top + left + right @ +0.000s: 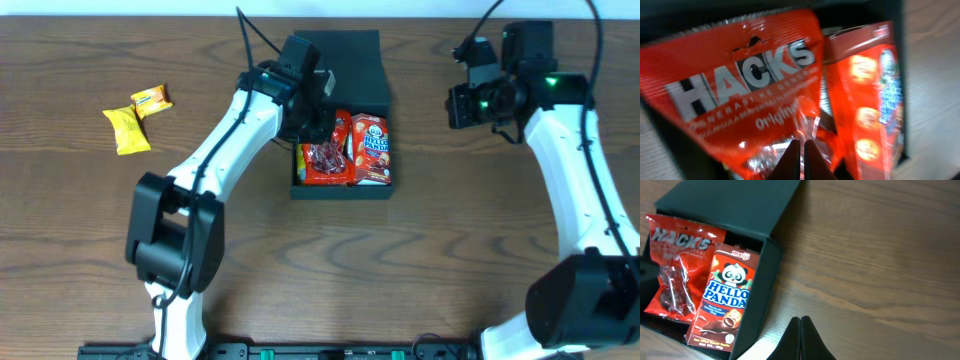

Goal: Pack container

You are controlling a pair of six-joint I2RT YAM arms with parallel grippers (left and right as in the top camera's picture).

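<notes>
The container (340, 192) is a black box in the middle of the table, its flap lid (345, 55) open at the back. Inside lie a red Hacks packet (325, 160) on the left and a red Hello Panda box (372, 150) on the right. My left gripper (320, 128) hangs over the container's left half. In the left wrist view it (801, 150) is shut just above the Hacks packet (740, 85), with nothing seen between the tips. My right gripper (458, 108) is shut and empty over bare table to the right; in its own view the gripper (800, 322) sits beside the container wall (760, 280).
Two yellow snack packets lie on the table far left, a larger one (126, 130) and a smaller one (152, 99). Both white arms reach in from the front edge. Wood tabletop surrounds the box.
</notes>
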